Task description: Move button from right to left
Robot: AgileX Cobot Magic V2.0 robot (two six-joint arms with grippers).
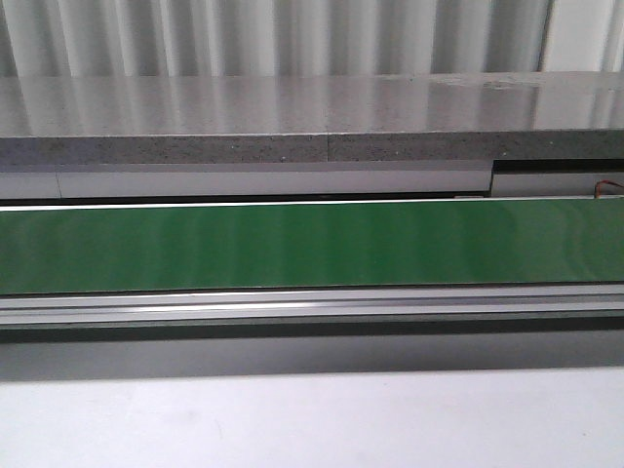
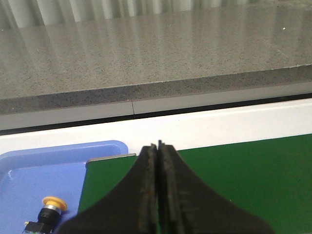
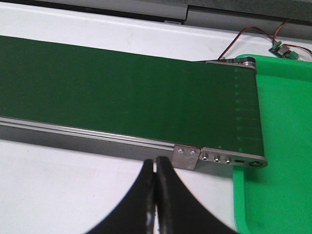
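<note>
The button (image 2: 50,207), with a yellow-orange cap and a black collar, lies in the blue tray (image 2: 29,170) at the left end of the green belt (image 2: 243,170); it shows only in the left wrist view. My left gripper (image 2: 158,146) is shut and empty above the belt's left end, to the right of the button. My right gripper (image 3: 155,163) is shut and empty over the white table, just in front of the belt's right end (image 3: 219,158). The front view shows the green belt (image 1: 312,244) with neither gripper and no button.
A green tray (image 3: 278,146) stands at the belt's right end, with nothing showing in it. Red and black wires with a small circuit board (image 3: 280,48) lie behind it. A grey stone counter (image 1: 292,117) runs behind the belt. A white table surface (image 1: 312,419) lies in front.
</note>
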